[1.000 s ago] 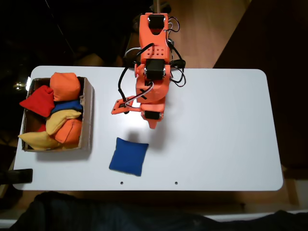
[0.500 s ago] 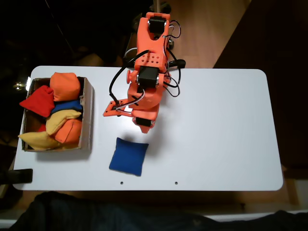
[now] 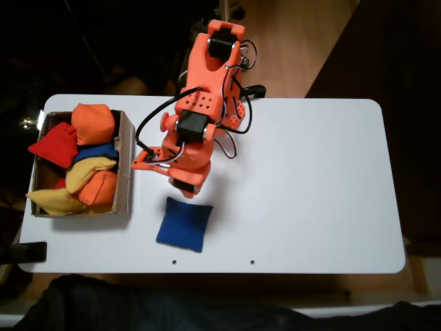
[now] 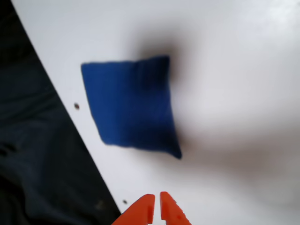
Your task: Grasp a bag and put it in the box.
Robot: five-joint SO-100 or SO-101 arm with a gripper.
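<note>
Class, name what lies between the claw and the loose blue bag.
Only bare white table: the wrist view shows nothing between the claw and the blue bag.

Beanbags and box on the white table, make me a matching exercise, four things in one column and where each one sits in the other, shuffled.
Going by the fixed view.

Things:
1. blue bag
2. box
3. red beanbag
4. tool

Places:
A. at the table's left end
B. flat on the bare table, near the front edge
C. inside the box, at its upper left
D. above the table, just behind the blue bag

Pairs: 1-B, 2-A, 3-C, 4-D
</note>
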